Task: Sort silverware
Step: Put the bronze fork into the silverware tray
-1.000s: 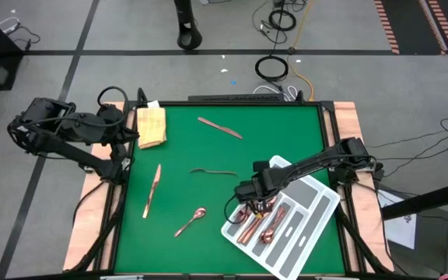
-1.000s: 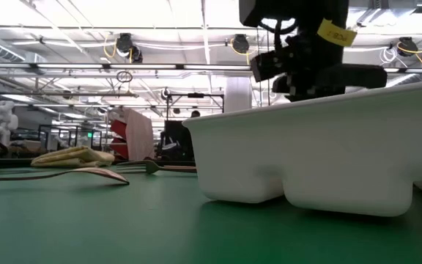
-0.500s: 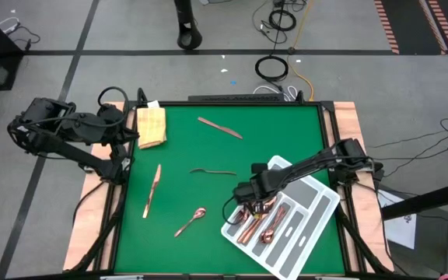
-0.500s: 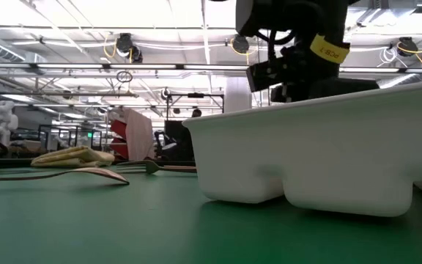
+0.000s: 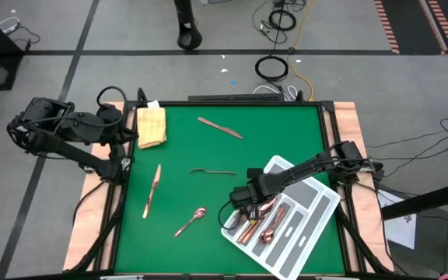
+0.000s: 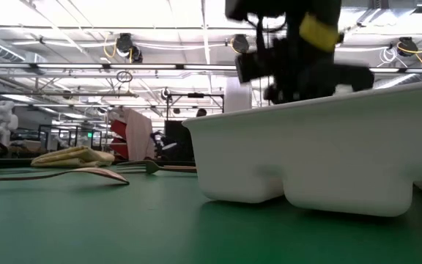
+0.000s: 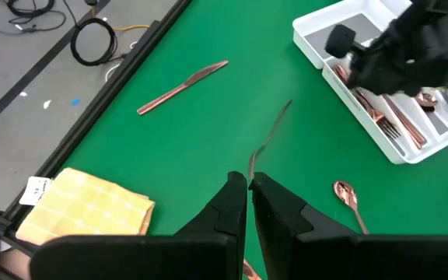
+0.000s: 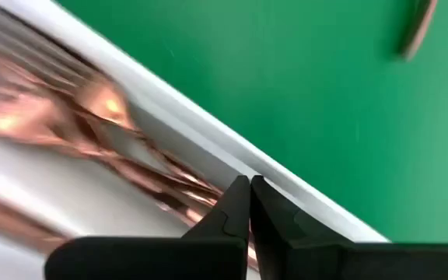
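Several copper pieces lie loose on the green mat: a knife (image 5: 220, 127), a fork (image 5: 212, 173), a second knife (image 5: 152, 189) and a spoon (image 5: 191, 221). More silverware (image 5: 259, 225) lies in the white divided tray (image 5: 311, 192). My right gripper (image 5: 246, 200) is shut and sits over the tray's left end; in its wrist view the right gripper (image 8: 249, 204) has its tips at the tray's rim (image 8: 208, 132), with blurred silverware (image 8: 107, 109) beyond. My left gripper (image 7: 249, 190) is shut and waits at the table's left edge, beside the cloth. My right gripper points down from above with its shut tips at the white rim (image 8: 278, 183) of the tray's left end. Nothing shows between the fingers. Whether the tips touch the rim, I cannot tell.
A folded yellow cloth (image 5: 151, 126) lies in the far left corner of the mat. The tray sits slanted at the near right corner, its wall (image 6: 321, 154) filling the low view. Open green mat lies between the loose pieces.
My right gripper has shifted a little toward the table's left and near edges, along the tray's left end. The loose silverware, the tray and the left arm stay where they were.
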Motion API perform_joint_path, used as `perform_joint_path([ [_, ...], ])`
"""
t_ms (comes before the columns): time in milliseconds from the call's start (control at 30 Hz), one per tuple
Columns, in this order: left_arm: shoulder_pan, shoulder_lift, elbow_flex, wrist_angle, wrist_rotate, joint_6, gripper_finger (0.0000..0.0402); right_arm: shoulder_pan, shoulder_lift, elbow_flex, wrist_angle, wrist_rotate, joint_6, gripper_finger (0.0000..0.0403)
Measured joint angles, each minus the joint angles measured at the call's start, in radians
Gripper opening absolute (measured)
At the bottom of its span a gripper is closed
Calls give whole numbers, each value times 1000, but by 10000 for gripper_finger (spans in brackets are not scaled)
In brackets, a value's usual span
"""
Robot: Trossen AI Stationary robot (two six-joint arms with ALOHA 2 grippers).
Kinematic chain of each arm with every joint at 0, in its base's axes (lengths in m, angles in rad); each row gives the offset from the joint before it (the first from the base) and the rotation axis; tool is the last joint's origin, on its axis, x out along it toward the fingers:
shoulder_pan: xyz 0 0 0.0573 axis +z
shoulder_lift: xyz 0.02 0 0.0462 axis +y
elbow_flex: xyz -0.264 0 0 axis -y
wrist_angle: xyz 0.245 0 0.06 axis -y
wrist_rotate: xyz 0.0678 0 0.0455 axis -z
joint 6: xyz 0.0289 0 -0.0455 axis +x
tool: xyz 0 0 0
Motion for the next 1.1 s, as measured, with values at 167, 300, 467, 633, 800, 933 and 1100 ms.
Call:
perform_joint_path([
  [167, 0, 0, 0, 0, 1, 0, 31, 22, -1, 98, -94, 2, -1, 0],
  [300, 0, 0, 0, 0, 4, 0, 31, 37, -1, 254, -213, -13, -31, 0],
  [467, 0, 0, 0, 0, 4, 0, 31, 38, 14, 469, -135, -20, -76, 10],
  [633, 0, 0, 0, 0, 11, 0, 31, 16, 147, 645, -55, -19, -191, 60],
  [800, 0, -5, 0, 0, 26, -1, 31, -4, 294, 840, -117, 129, -244, 115],
  [933, 0, -11, 0, 0, 26, -1, 31, -117, 328, 902, -233, 118, -232, 141],
  [1100, 0, -16, 0, 0, 26, -2, 31, -231, 330, 876, -284, 6, -218, 154],
])
